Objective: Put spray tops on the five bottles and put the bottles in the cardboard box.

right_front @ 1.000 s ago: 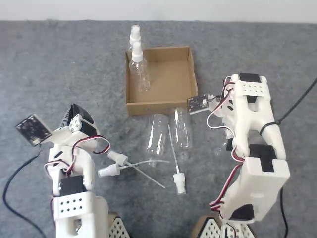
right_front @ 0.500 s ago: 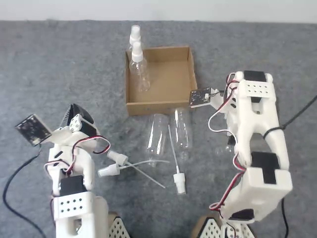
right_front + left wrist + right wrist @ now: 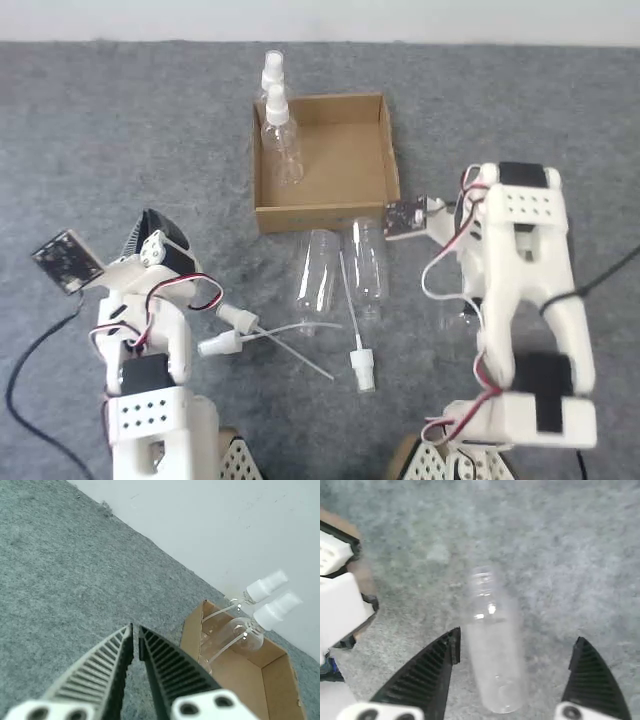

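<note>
The right pincer (image 3: 517,635), jaws apart, is straddling one uncapped bottle (image 3: 492,650), the left pincer (image 3: 136,627) is resting jaws together, and two capped bottles (image 3: 281,140) are lying ahead of it at the cardboard box (image 3: 320,216); three bottles are waiting uncapped.

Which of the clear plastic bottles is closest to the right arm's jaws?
The capless clear plastic bottle lying alone, framed between the right arm's open jaws; the two other capless bottles lie before the brown cardboard box.
</note>
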You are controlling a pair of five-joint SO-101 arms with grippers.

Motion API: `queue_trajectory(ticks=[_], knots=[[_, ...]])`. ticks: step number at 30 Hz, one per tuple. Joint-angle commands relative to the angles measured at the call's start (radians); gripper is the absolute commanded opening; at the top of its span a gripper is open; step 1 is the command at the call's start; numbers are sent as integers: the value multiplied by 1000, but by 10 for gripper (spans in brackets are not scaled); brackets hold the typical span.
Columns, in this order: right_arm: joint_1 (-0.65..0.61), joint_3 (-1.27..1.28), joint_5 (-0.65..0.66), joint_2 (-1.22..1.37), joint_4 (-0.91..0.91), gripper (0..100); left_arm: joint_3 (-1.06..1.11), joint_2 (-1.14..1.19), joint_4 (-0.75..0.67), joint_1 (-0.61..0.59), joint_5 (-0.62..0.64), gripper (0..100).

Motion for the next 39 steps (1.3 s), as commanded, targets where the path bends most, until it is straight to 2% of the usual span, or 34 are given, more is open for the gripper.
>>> queue_trajectory(ticks=[1,11,27,35,37,39], knots=[[16,68,12,-163,7,286,-5,-18,-38,6,9,15],[16,293,12,-456,4,289,-5,-18,-38,6,9,15],[19,672,11,-513,-438,286,-5,-18,-38,6,9,15],[90,755,9,-513,-584,284,-5,-18,-38,6,9,15],[105,756,9,-513,-588,261,-5,-18,-38,6,9,15],[108,756,9,-513,-591,187,-5,-18,-38,6,9,15]])
